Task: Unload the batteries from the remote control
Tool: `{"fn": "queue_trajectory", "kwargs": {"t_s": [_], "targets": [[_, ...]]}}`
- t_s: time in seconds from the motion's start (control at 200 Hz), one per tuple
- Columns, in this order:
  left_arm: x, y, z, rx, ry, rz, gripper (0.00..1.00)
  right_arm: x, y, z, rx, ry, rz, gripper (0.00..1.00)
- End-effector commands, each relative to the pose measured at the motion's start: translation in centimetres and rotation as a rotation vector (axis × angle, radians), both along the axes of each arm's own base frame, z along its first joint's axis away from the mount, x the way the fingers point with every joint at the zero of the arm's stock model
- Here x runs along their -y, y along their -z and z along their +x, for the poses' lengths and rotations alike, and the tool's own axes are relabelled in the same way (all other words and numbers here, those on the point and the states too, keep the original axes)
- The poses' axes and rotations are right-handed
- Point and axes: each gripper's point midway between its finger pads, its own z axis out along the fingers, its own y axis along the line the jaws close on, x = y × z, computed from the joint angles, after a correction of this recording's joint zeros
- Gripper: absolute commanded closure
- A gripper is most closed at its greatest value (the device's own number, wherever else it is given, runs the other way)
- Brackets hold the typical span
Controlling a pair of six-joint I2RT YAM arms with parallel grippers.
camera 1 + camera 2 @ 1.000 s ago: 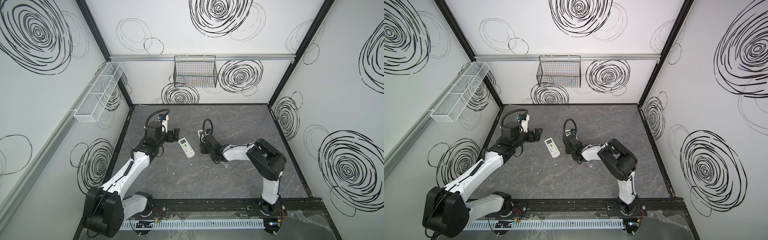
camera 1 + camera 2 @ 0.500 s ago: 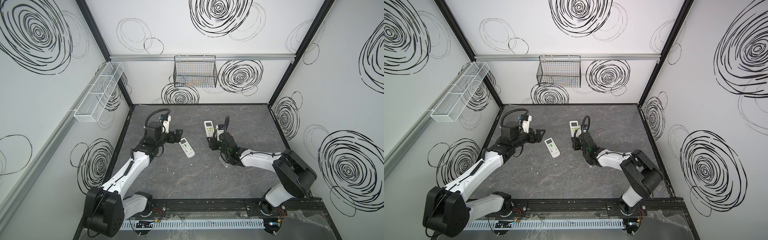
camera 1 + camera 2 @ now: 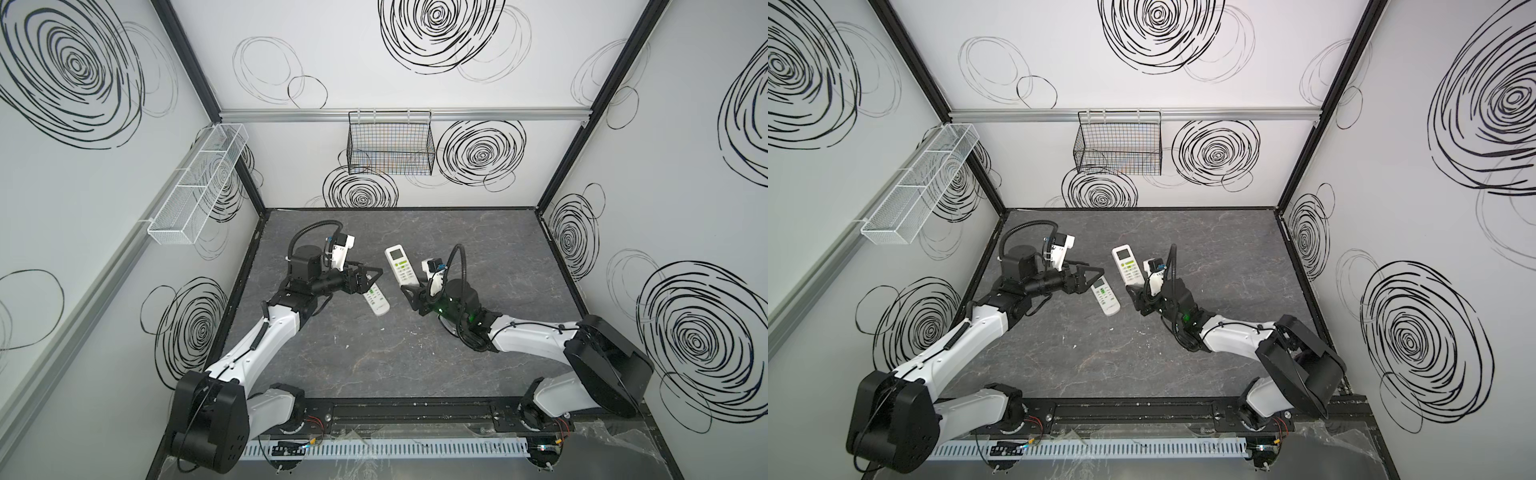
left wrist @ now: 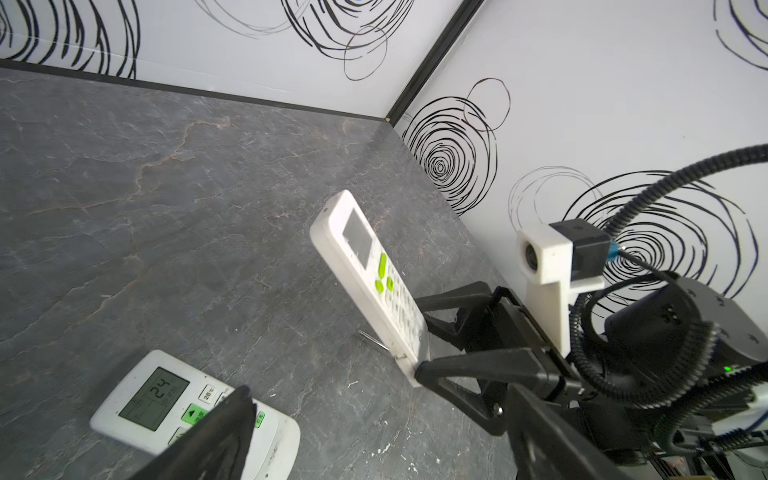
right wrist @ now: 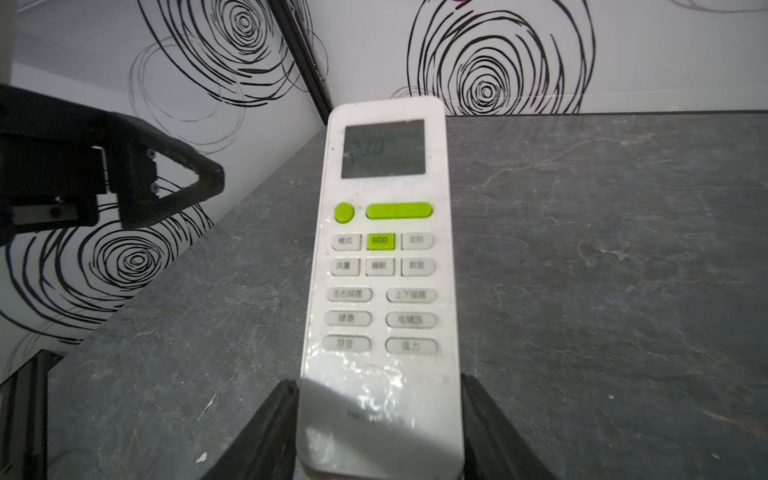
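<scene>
1. Slippage is the main risk. The right jaws grip the held remote [image 5: 382, 249] only at its bottom end, one jaw on each long edge. Most of its body juts out past the jaw tips, tilted up off the surface [image 3: 374, 353]. A push from the other arm could lever it round or out of the grip.
2. Blockage could come from the same hold. A battery cover usually sits on the back near that end, so the jaws may pin it shut. The back faces away in every view, so I cannot tell.
3. Collision is possible too. The left jaws stand wide open and empty well above the flat remote [image 4: 166, 403], which lies face up beneath them. A careless low reach towards the right jaws could shove it aside.
4. Cells freed at this height would likely drop and roll on the smooth surface.
5. Batteries show in no view, so I judge they are inside the remotes, one remote clamped in the right jaws and one under the left. Both remotes are white with green buttons, and the flat remote's display is lit.
</scene>
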Motion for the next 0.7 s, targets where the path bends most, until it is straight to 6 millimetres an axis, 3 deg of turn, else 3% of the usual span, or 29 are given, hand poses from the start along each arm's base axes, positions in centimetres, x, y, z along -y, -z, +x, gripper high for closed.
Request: {"fn": "queue_trajectory", "kwargs": {"t_s": [0.0,0.22,0.375,0.695], "targets": [[0.4,-0.6,0.1,0.017,0.007,-0.043,0.04,-1.3,-4.2,-0.9,0.134,-0.052,0.078,0.47],[-0.4,0.2,0.9,-0.075,-0.079,-0.108,0.0,-3.4,-4.5,-2.3,0.161,-0.118,0.061,0.47],[-0.5,0.4,1.0,-0.109,-0.087,-0.156,0.19,-4.8,-4.4,-3.2,0.175,-0.16,0.034,0.47],[-1.2,1.1,1.8,-0.149,-0.14,-0.182,0.6,-5.4,-4.9,-4.0,0.216,-0.201,0.023,0.48]]}}
